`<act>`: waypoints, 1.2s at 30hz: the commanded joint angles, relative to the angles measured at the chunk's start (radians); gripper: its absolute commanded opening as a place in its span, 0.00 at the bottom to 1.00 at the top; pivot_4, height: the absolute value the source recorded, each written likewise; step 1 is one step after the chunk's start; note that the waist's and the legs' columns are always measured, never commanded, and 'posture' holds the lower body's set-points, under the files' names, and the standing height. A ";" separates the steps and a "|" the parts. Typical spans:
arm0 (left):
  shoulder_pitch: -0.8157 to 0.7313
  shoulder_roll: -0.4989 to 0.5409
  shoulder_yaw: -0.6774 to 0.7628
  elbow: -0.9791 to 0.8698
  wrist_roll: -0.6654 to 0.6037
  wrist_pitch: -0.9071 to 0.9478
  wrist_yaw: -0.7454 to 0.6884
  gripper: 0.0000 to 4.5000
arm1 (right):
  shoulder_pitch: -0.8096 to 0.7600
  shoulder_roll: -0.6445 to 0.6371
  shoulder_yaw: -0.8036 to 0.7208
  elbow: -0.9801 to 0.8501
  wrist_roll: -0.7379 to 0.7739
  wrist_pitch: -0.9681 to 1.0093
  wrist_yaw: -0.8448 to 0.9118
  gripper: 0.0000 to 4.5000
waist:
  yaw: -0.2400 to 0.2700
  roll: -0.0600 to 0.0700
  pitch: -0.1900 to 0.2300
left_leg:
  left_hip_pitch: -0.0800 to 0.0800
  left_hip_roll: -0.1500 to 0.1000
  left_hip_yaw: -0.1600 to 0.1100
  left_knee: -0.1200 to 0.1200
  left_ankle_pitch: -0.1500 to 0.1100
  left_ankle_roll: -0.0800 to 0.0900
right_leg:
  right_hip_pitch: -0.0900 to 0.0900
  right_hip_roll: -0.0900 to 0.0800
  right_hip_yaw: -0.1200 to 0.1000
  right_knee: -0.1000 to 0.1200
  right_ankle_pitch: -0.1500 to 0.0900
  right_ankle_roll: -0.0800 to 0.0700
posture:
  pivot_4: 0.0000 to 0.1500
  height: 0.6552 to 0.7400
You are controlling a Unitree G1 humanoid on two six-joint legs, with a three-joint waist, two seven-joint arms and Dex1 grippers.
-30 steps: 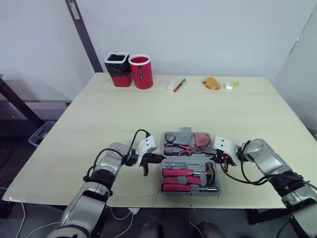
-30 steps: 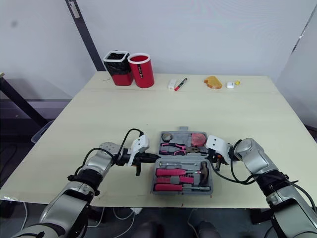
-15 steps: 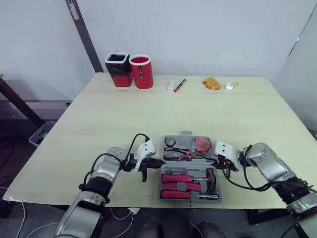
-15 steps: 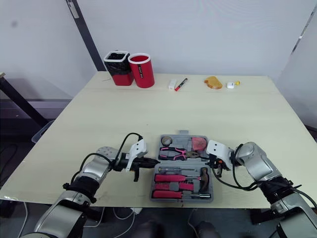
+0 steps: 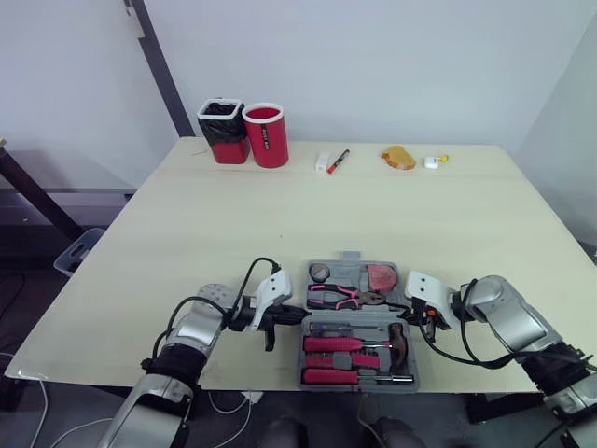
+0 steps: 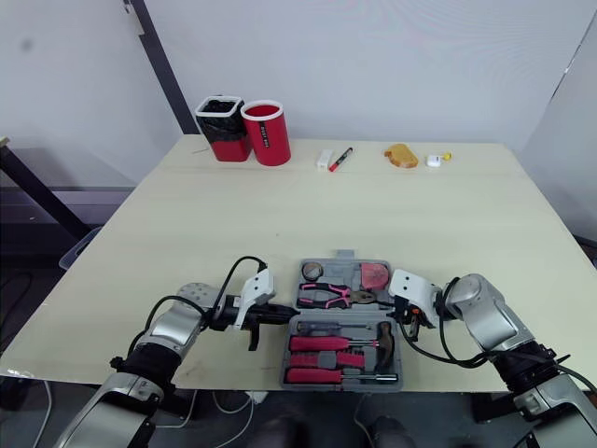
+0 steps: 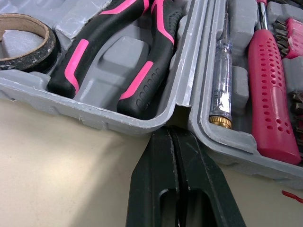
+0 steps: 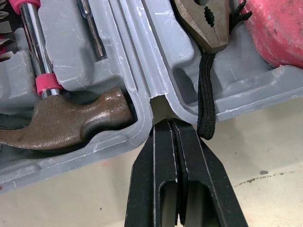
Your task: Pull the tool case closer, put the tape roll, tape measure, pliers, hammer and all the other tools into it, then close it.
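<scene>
Lying open and flat, the tool case [image 5: 351,266] is seen at 6 o'clock on the counter [image 5: 233,215], close to the near edge, lid half at 12 o'clock and base half at 6 o'clock. In the lid half a tape roll [image 5: 320,273] is seated at 10 o'clock, pink-and-black pliers [image 5: 334,297] in the middle, and a red tape measure [image 5: 381,276] at 2 o'clock. In the base half pink-handled screwdrivers [image 5: 336,343] are laid, with the hammer [image 5: 396,338] head at 3 o'clock. The left gripper [image 5: 297,317] is placed at 9 o'clock of the case, jaws pressed together, tips set into the hinge notch between the two halves. The right gripper [image 5: 410,314] is placed at 3 o'clock of the case, jaws likewise together, tips at the hinge notch beside the hammer head and a black cord [image 8: 204,99]. A black cup [image 5: 222,131] and a red cup [image 5: 266,135] are stood touching at 11 o'clock on the counter. A marker [image 5: 338,161] and a yellowish object [image 5: 397,157] are left near 12 o'clock.
</scene>
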 commanded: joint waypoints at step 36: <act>0.465 0.238 0.463 -0.433 -0.432 0.184 0.046 0.98 | 0.615 -0.217 -0.766 -0.440 0.422 0.076 -0.030 1.00 | -0.001 0.000 0.001 | 0.001 0.005 -0.002 -0.002 0.000 0.000 | 0.000 -0.004 0.000 -0.002 -0.003 -0.004 | 1.00 1.00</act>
